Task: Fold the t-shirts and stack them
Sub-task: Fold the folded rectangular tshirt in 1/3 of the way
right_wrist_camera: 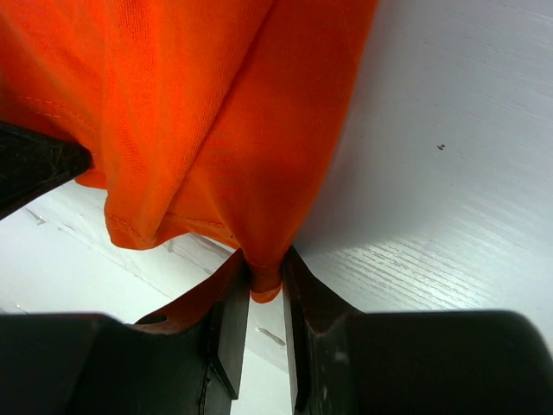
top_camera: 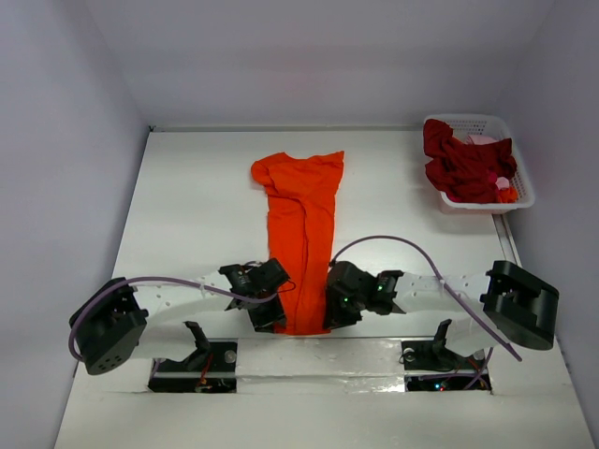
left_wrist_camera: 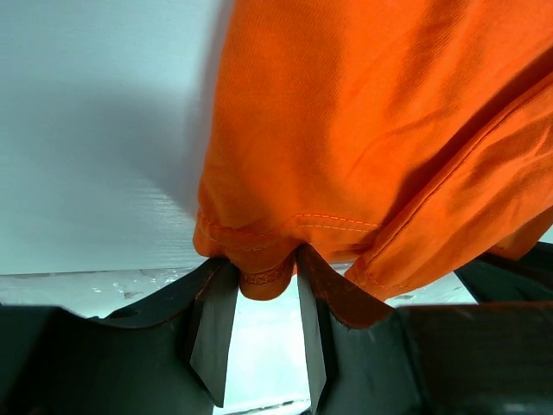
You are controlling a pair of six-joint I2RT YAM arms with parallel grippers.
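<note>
A bright orange t-shirt (top_camera: pixel 301 234) lies folded into a long narrow strip down the middle of the table, collar end far from me. At its near left corner my left gripper (top_camera: pixel 270 313) is closing on the hem, and the orange t-shirt (left_wrist_camera: pixel 363 130) bunches between the tips of the left gripper (left_wrist_camera: pixel 262 275). At the near right corner my right gripper (top_camera: pixel 335 313) is closing on the hem too; the orange t-shirt (right_wrist_camera: pixel 216 112) rises out of the right gripper (right_wrist_camera: pixel 266 275). More t-shirts (top_camera: pixel 463 166), dark red and one pinkish, lie heaped in the basket.
A white lattice basket (top_camera: pixel 513 150) stands at the far right corner of the white table (top_camera: pixel 197 215). Grey walls close in on three sides. Purple cables arc over both arms.
</note>
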